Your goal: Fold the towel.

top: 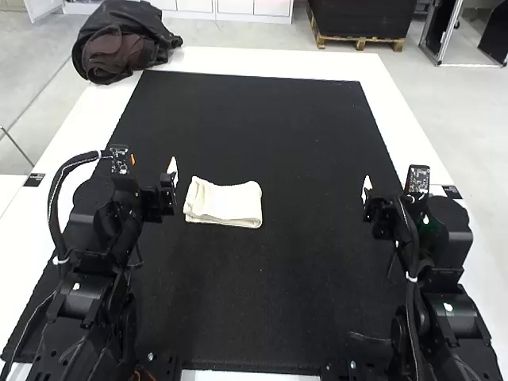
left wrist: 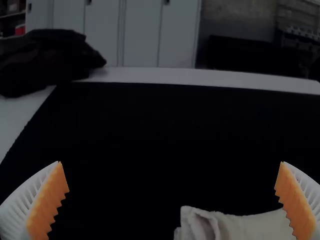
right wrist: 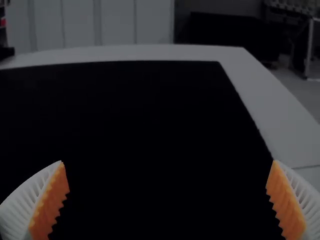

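Note:
In the high view a white towel (top: 225, 203) lies on the black mat as a compact folded rectangle, its layers showing at the left end. My left gripper (top: 172, 171) is just left of the towel, not touching it. Well to the towel's right is my right gripper (top: 366, 187). The left wrist view has the left gripper (left wrist: 171, 200) open, with part of the towel (left wrist: 240, 226) beyond its fingers. In the right wrist view the right gripper (right wrist: 167, 200) stands open over bare mat, with nothing between its fingers.
The black mat (top: 262, 119) covers most of the white table (top: 389, 111). A dark bag or garment (top: 119, 44) rests at the table's far left corner. Bare mat extends beyond the towel and between it and the right arm.

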Motion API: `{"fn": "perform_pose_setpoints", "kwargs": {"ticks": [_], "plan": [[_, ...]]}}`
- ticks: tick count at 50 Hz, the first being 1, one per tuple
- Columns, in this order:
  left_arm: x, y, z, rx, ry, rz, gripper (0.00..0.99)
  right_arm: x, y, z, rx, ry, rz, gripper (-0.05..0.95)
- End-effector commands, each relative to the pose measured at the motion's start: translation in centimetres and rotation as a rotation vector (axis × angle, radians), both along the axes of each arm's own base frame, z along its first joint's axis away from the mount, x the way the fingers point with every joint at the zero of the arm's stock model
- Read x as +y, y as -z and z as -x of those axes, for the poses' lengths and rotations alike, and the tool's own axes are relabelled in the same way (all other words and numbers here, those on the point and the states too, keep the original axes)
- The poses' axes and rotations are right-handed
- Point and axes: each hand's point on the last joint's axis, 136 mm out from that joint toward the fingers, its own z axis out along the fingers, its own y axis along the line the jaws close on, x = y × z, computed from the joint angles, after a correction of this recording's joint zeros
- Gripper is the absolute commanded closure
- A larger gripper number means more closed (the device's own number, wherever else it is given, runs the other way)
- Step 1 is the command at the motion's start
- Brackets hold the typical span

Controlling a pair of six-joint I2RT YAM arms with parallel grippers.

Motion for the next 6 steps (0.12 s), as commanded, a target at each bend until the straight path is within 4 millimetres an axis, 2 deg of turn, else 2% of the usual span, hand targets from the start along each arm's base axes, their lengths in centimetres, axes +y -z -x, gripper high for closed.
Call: {"fn": "perform_pose_setpoints", "kwargs": {"ticks": [1,6], "plan": [[0.36,-0.21,0.04,-0.013,-0.018,0.008,0.026,-0.62,-0.05,0.0,-0.006,0.029,0.009,-0.01],[0.36,-0.21,0.04,-0.013,-0.018,0.008,0.026,-0.62,-0.05,0.0,-0.006,0.029,0.009,-0.01]]}}
